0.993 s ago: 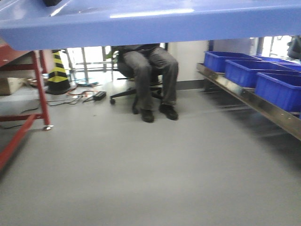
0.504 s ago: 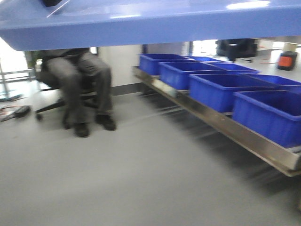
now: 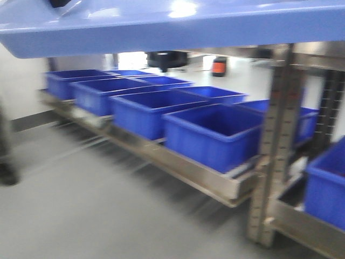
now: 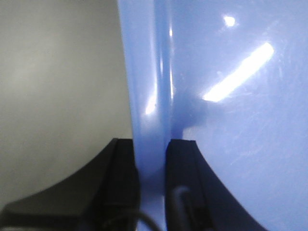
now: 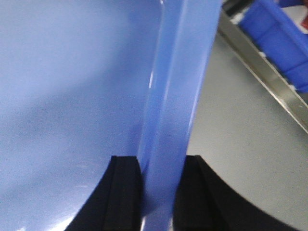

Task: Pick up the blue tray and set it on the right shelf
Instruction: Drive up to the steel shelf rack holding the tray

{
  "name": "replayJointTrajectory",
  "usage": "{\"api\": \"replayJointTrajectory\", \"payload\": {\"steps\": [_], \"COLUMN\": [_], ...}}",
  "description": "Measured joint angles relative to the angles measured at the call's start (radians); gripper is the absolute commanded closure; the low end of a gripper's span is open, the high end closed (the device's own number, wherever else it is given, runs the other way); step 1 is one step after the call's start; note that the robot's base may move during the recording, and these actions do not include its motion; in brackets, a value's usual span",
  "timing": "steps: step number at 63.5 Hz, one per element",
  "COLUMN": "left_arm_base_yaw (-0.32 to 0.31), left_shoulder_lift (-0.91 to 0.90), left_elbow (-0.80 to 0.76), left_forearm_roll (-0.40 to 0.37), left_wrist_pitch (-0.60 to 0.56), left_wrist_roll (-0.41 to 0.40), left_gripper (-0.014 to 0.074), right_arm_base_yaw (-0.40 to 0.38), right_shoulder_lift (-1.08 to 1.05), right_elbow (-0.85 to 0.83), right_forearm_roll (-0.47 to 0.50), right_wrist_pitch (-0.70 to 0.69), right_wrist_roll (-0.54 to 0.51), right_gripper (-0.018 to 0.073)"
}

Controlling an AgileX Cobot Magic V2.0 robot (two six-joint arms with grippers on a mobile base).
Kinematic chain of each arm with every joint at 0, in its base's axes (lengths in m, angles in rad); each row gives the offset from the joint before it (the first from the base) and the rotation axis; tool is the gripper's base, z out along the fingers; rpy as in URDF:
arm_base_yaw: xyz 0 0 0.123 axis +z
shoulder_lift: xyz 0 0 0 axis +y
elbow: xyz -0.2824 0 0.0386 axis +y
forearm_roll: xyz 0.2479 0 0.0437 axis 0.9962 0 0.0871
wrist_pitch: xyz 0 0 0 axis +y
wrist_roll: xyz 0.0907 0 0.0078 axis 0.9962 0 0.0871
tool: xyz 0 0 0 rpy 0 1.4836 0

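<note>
You see only the tray's (image 3: 161, 29) front rim; the rest runs past the top edge. Below the tray, the bins (image 3: 215, 135) and shelf (image 3: 188, 171) are smeared by blur. On the tray's rim, the left gripper (image 4: 153, 161) and right gripper (image 5: 161, 175) are cropped at the bottom.

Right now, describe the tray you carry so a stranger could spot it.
Find the steel rack shelf lined with deep dark-blue bins. The blue tray spans the top of the front view above them, its rim pinched between black fingers. Unlike the bins, it is shallow, glossy, pale periwinkle.
</note>
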State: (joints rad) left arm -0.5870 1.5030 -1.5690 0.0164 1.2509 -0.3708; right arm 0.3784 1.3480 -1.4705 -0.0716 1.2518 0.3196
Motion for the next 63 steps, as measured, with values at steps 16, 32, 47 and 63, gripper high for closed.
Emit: {"api": "replayJointTrajectory", "payload": {"steps": [16,32,47,63], "left_arm_base_yaw": [0.000,0.000,0.000,0.000], "left_shoulder_lift": [0.000,0.000,0.000,0.000], "left_elbow": [0.000,0.000,0.000,0.000], "left_forearm_roll": [0.000,0.000,0.000,-0.002], "left_wrist_pitch": [0.000,0.000,0.000,0.000], "left_wrist_roll": [0.002,0.002,0.002,0.002], "left_gripper": [0.0645,0.0645,0.0645,0.0645], "right_arm_base_yaw": [0.000,0.000,0.000,0.000], "right_shoulder_lift": [0.000,0.000,0.000,0.000], "right_elbow": [0.000,0.000,0.000,0.000], "right_forearm_roll": [0.000,0.000,0.000,-0.002], "right_wrist_pitch": [0.000,0.000,0.000,0.000], "right_wrist_roll": [0.000,0.000,0.000,0.000], "right_gripper": [0.0529,0.0529,0.0529,0.0529]}}
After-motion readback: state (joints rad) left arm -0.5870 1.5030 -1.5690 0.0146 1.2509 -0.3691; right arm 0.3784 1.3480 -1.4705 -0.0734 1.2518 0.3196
